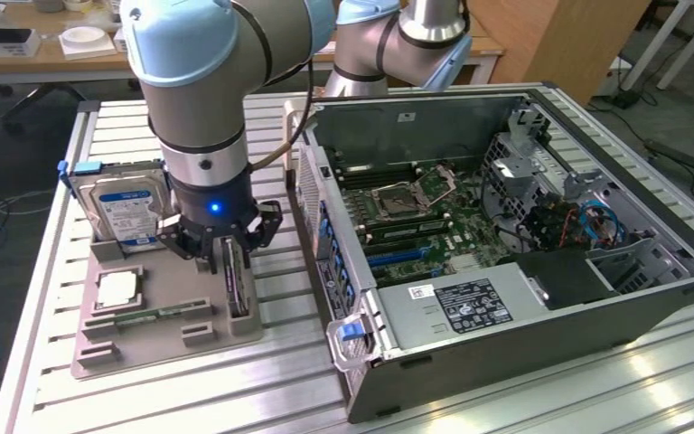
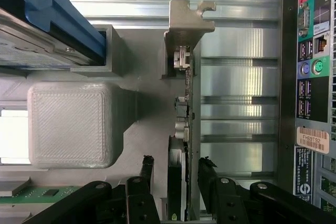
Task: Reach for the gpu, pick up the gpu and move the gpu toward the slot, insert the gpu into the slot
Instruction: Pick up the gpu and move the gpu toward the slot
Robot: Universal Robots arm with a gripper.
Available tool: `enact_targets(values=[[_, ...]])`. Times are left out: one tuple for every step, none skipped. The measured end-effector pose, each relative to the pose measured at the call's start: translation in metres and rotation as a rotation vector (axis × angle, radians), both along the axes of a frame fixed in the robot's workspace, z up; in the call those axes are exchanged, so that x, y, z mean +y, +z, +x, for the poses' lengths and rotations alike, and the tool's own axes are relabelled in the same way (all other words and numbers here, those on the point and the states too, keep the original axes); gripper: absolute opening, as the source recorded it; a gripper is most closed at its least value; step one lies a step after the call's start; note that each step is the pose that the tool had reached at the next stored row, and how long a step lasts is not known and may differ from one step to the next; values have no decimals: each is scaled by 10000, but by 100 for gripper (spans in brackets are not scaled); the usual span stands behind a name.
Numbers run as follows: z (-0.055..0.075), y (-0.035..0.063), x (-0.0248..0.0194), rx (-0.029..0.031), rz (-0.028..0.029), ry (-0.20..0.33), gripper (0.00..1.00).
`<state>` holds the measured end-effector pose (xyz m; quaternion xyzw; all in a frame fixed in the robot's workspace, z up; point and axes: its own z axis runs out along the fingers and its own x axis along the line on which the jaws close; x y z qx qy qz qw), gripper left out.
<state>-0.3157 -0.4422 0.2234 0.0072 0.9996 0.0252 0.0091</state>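
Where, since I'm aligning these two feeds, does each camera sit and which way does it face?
Exterior view: off the arm, raised, looking down on the grey holder and the open computer case; the arm and gripper show.
Wrist view: on the wrist, looking along the open gripper at the gpu standing on edge; both fingers show.
Shared: gpu, hard drive, case, gripper.

Exterior cam: high, angled down, mid range, whole table (image 1: 564,398). My wrist cam: close, straight down on gpu (image 2: 181,124) edge. Shared: fixture tray (image 1: 154,348), hard drive (image 1: 124,212), PC case (image 2: 310,66) rear.
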Motion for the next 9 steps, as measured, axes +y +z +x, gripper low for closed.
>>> enact_targets(values=[[0, 0, 0, 0, 1, 0, 47], [0, 0, 0, 0, 2, 0, 47], [0, 0, 0, 0, 3, 0, 46], [0, 0, 0, 0, 5, -1, 46], [0, 0, 0, 0, 6, 0, 39], [0, 0, 0, 0, 7, 0, 39], [0, 0, 0, 1, 8, 0, 39], [0, 0, 0, 0, 9, 0, 39], [0, 0, 0, 0, 10, 0, 39]])
